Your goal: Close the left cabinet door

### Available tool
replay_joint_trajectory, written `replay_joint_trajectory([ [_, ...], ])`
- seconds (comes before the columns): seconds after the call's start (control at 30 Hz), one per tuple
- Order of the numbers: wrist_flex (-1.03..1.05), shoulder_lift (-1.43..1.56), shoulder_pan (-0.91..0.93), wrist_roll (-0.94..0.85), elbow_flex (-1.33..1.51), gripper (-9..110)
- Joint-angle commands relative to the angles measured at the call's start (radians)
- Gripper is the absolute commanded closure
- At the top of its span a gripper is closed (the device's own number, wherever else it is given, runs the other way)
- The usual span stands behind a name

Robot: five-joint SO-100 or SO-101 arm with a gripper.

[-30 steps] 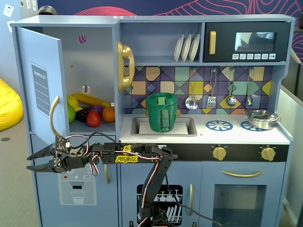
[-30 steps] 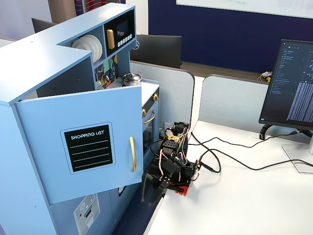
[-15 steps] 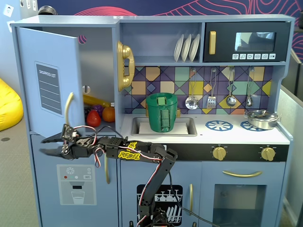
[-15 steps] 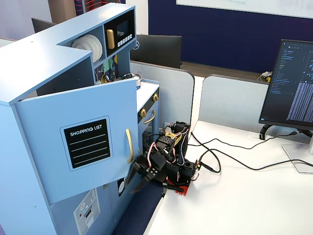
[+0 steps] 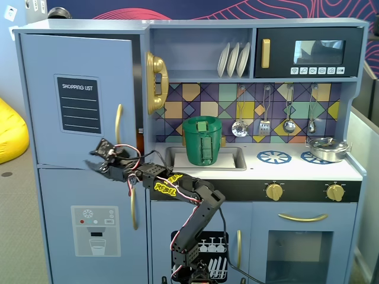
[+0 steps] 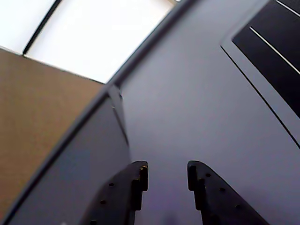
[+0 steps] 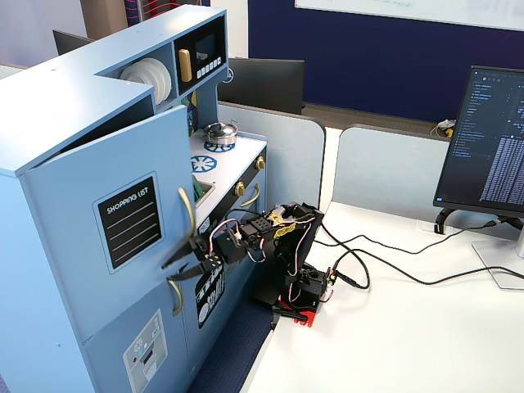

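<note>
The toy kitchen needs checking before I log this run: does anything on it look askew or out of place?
Yes: the light-blue upper door with the black shopping-list panel and gold handle stands slightly ajar, its handle side swung out from the cabinet, with a dark gap along its top edge. The black two-finger gripper, open, sits near the door's lower edge. Nothing looks spilled or damaged.

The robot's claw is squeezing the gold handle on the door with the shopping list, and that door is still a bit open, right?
Not quite. The end effector is open and grips nothing: the wrist view shows its fingers apart against the flat blue door, and a fixed view shows it below the gold handle, not around it. The door is indeed slightly open.
</note>
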Motion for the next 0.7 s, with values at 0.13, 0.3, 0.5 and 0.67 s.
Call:
replay_joint_trajectory([
  [0.13,-0.098,0.015,0.138,-0.005,-0.012,101],
  [0.3,-0.126,-0.02,0.212,-0.021,-0.017,101],
  [0.5,-0.152,-0.038,0.252,-0.031,-0.009,101],
  [0.67,-0.12,0.054,0.187,0.018,0.057,101],
])
